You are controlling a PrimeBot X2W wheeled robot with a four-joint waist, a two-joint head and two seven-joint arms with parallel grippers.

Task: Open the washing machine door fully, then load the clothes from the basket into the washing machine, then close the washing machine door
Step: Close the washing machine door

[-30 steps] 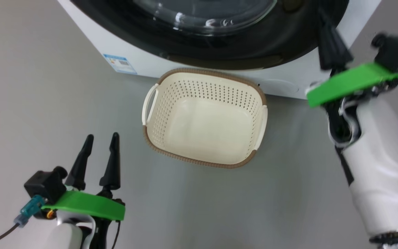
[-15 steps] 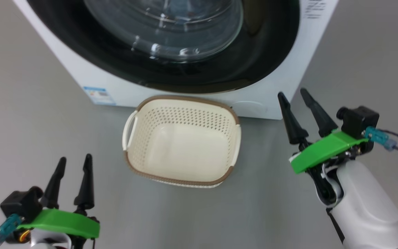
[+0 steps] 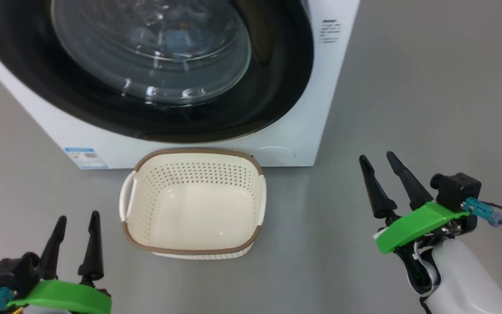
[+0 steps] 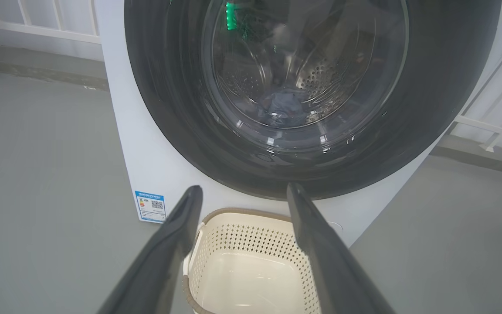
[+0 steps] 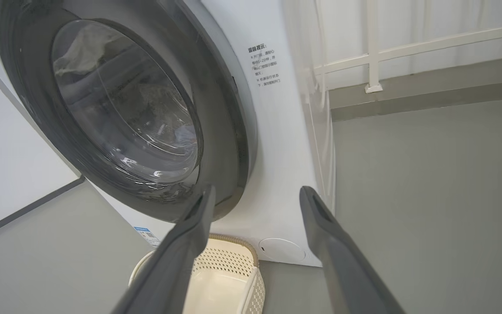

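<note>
Gaping left tool and right tool

- The basket stands on the floor, directly before the washing machine, below the washing machine door.
- The door lies against the machine's front; the clothes sit behind its glass, in the drum.
- The label sticker is on the machine's front, left of the basket.
- The left gripper stands left of the basket, the right gripper right of it, both apart from it.

The white washing machine stands ahead of both grippers, its black-rimmed glass door shut over dim bluish clothes; the cream basket sits upright and empty before it, between the left gripper and right gripper, nearer the left
</note>
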